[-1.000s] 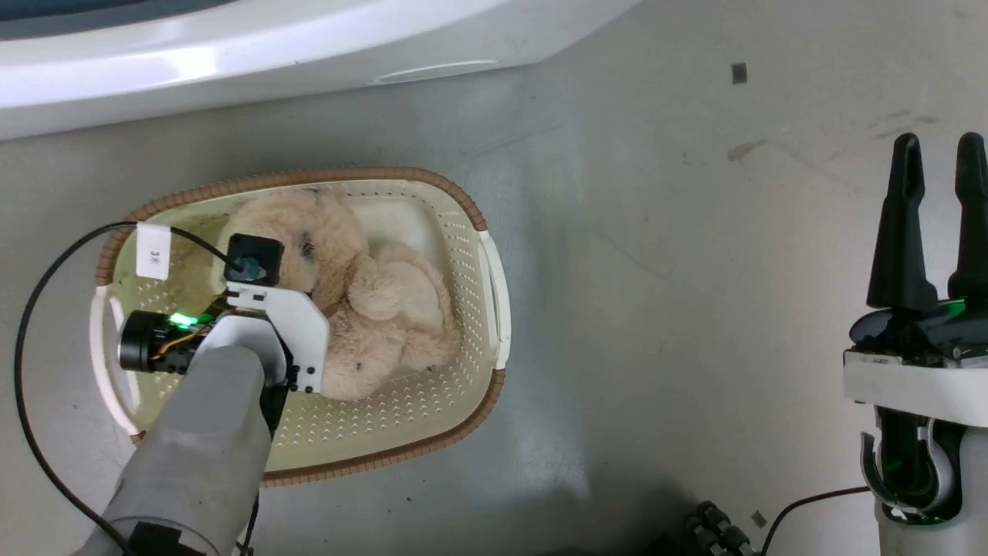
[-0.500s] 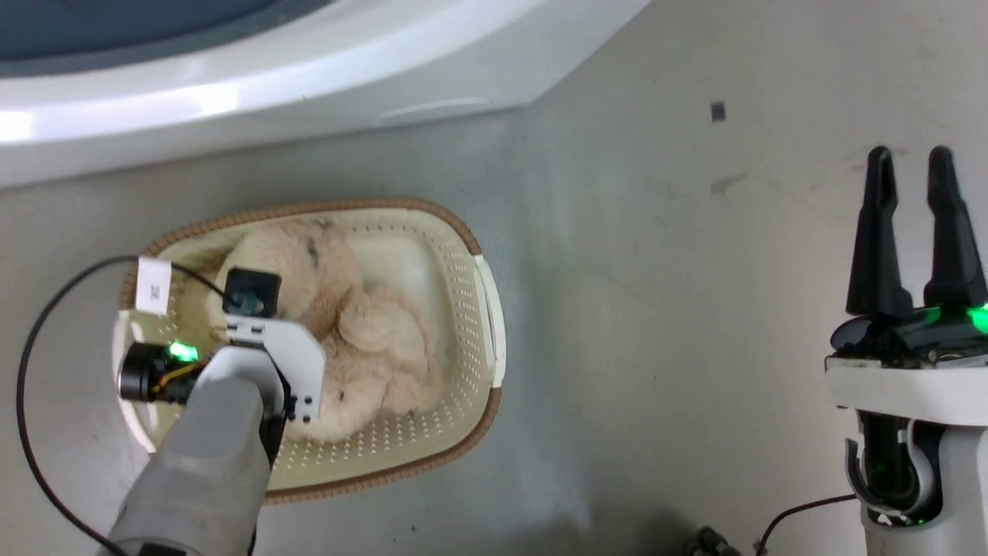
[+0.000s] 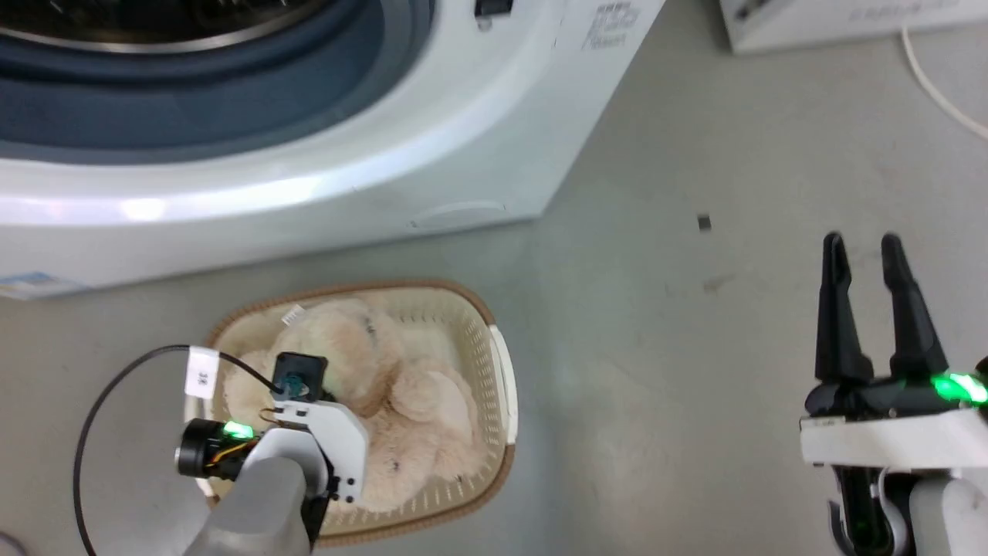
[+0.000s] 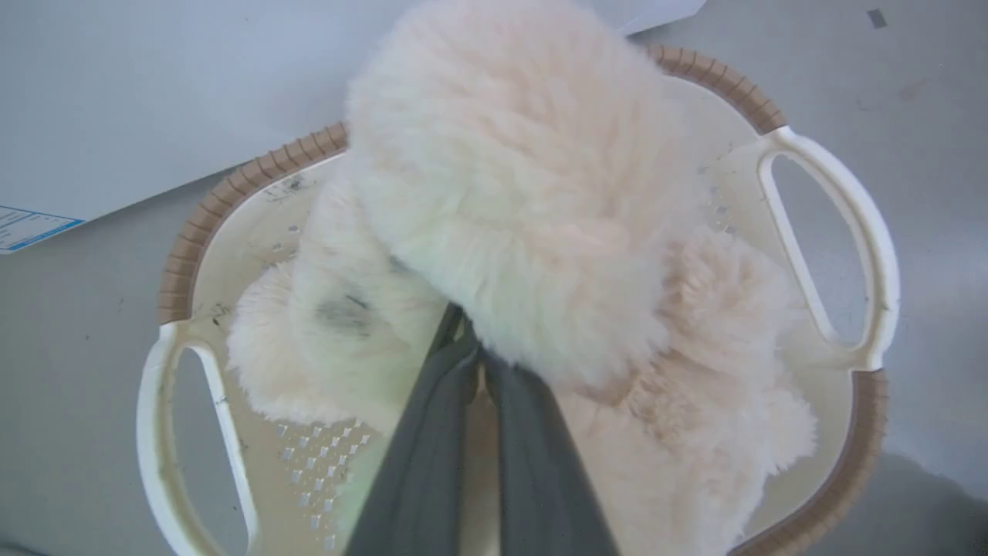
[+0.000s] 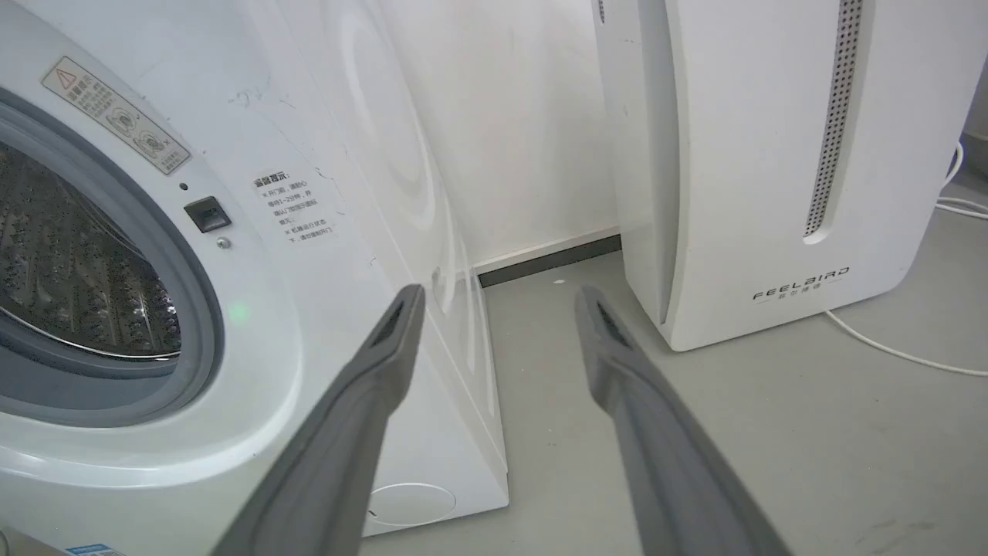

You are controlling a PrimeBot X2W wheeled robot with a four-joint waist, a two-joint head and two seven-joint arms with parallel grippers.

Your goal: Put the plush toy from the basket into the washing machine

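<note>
The toy (image 4: 509, 193) is shaggy cream plush, soft and matt, with a few dark smudges in the fur. The basket (image 4: 247, 232) is smooth cream plastic, its walls punched with small holes. Its rim is brown plastic moulded to look woven. The washer (image 3: 463, 100) has a glossy white shell that throws back the lights. Its gasket (image 5: 197, 309) is dull grey rubber, and the drum (image 5: 62, 262) is bright perforated steel. The right gripper (image 5: 498, 291) has matt dark-grey jaws. The floor (image 3: 656, 347) is smooth grey, faintly sheened and scuffed. The appliance (image 5: 741, 154) beside the washer is satin white plastic.
</note>
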